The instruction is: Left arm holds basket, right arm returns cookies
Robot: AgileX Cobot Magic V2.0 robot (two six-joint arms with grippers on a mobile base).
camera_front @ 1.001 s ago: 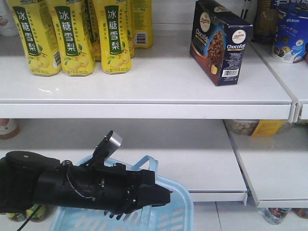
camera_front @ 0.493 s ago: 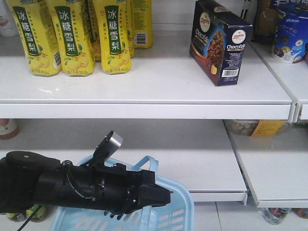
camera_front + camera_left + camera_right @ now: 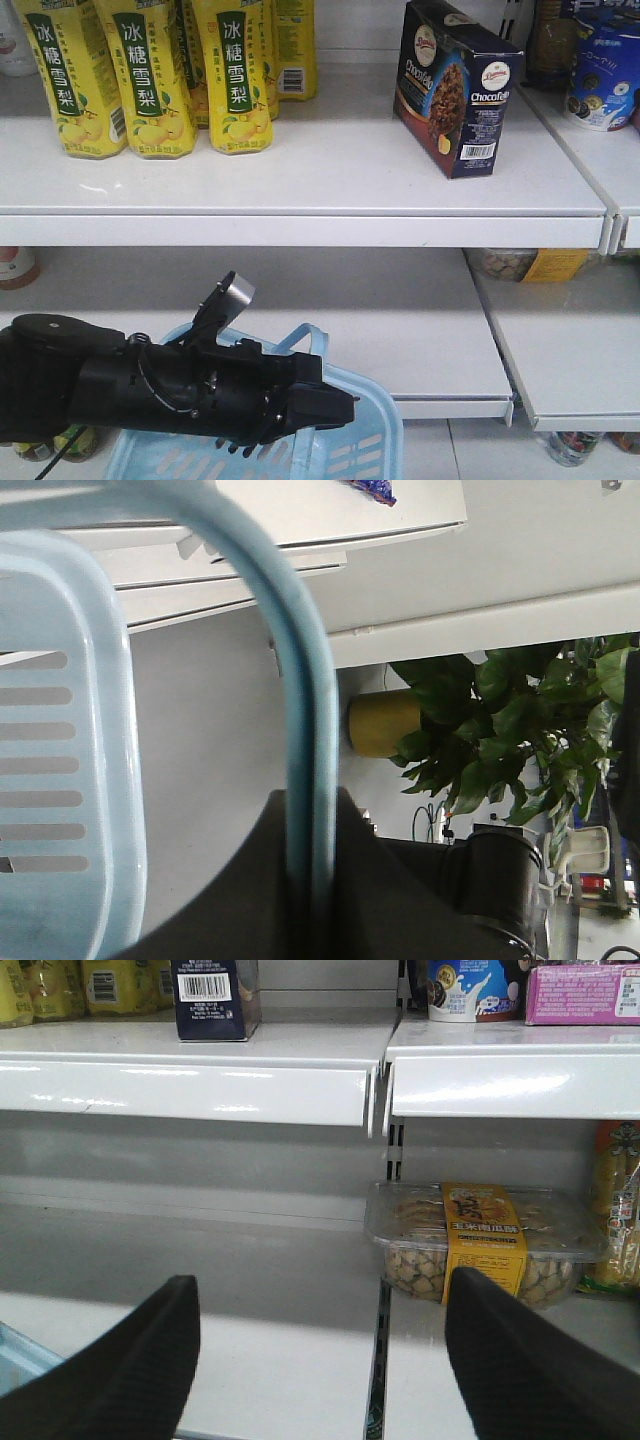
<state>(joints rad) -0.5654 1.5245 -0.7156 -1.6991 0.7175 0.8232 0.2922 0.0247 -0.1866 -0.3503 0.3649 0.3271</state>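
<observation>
Clamping the pale blue loop handle (image 3: 300,710), the left gripper (image 3: 325,408) is closed around it: in the left wrist view the handle runs straight down into the dark jaws at 6 o'clock. Behind it the left arm (image 3: 150,385) lies nearly level, reaching in from 9 o'clock, with its black camera block (image 3: 238,293) tilted up on top. The basket (image 3: 360,440) hangs below the arm at 6 o'clock of the front view, its slotted side (image 3: 50,780) showing at 9 o'clock of the wrist view.

The right gripper (image 3: 320,1360) stands wide apart and holds nothing; its two dark fingers (image 3: 130,1370) rise from the lower edge, pointed level at the lower shelf (image 3: 280,1350).

The cookies (image 3: 455,85) stand upright on the upper shelf (image 3: 300,180), at 1 o'clock, well apart from both grippers; yellow bottles (image 3: 150,75) stand at 11 o'clock
</observation>
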